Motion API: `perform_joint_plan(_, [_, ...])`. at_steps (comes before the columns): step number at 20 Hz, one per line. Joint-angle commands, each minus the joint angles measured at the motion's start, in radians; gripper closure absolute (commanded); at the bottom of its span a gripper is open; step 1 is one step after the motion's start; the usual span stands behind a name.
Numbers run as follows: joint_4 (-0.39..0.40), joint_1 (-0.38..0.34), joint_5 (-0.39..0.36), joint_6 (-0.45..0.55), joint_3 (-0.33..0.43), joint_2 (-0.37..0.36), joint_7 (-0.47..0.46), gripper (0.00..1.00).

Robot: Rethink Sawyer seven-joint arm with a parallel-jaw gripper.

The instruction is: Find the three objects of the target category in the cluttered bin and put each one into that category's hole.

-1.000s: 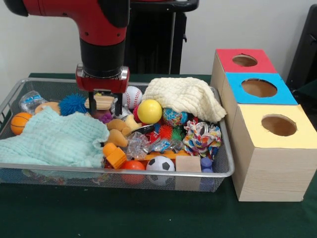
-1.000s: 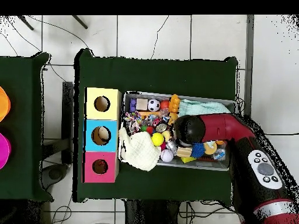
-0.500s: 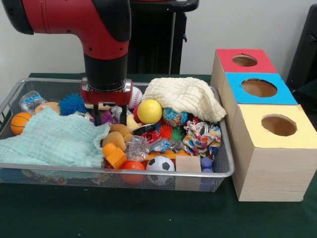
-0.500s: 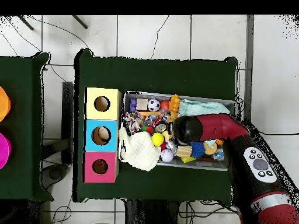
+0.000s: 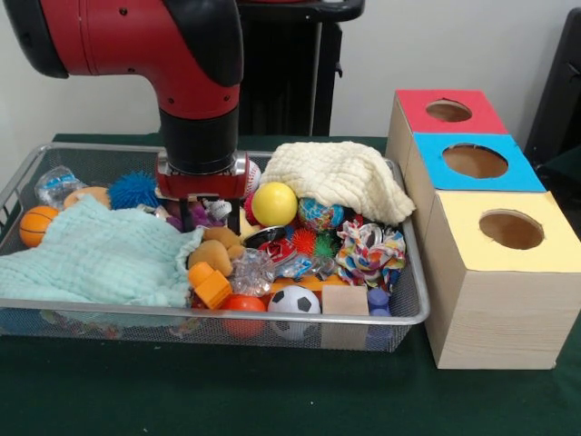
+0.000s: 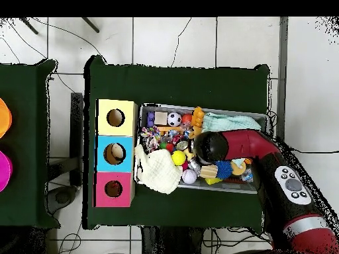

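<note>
The bin (image 5: 227, 313) is a wide silver wire-mesh basket full of toys; it also shows in the overhead view (image 6: 165, 108). My gripper (image 5: 201, 211) is pushed down into the clutter at the bin's middle back, between the blue spiky ball (image 5: 134, 189) and the yellow ball (image 5: 274, 203). Its tips are buried among toys. In the overhead view the arm's wrist (image 6: 205, 147) hides it. Three boxes with holes stand beside the bin: red-topped (image 5: 449, 111), blue-topped (image 5: 475, 161) and yellow-topped (image 5: 511, 229).
A mint cloth (image 5: 91, 259) covers the bin's left part and a cream cloth (image 5: 340, 177) drapes over the back right corner. A soccer ball (image 5: 294, 301), a wooden block (image 5: 345, 300), a rope toy (image 5: 368, 250) and a small basketball (image 5: 36, 224) lie in the bin.
My arm has come down and a little to the right in the front view, sinking the gripper into the toys. The tan piece seen between its tips earlier no longer shows.
</note>
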Motion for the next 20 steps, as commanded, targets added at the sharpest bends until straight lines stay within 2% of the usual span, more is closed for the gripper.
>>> perform_joint_plan(1, [-0.044, -0.006, 0.024, 0.073, 0.088, 0.009, -0.206, 0.0])
perform_joint_plan(7, [-0.01, -0.014, 0.088, 0.169, 0.107, -0.074, -0.213, 0.0])
perform_joint_plan(12, [0.054, -0.01, 0.134, 0.236, 0.102, -0.176, -0.2, 0.0])
perform_joint_plan(15, [0.097, -0.012, 0.138, 0.233, 0.099, -0.193, -0.193, 0.0])
perform_joint_plan(20, [0.14, -0.019, 0.127, 0.175, 0.096, -0.166, -0.169, 0.0])
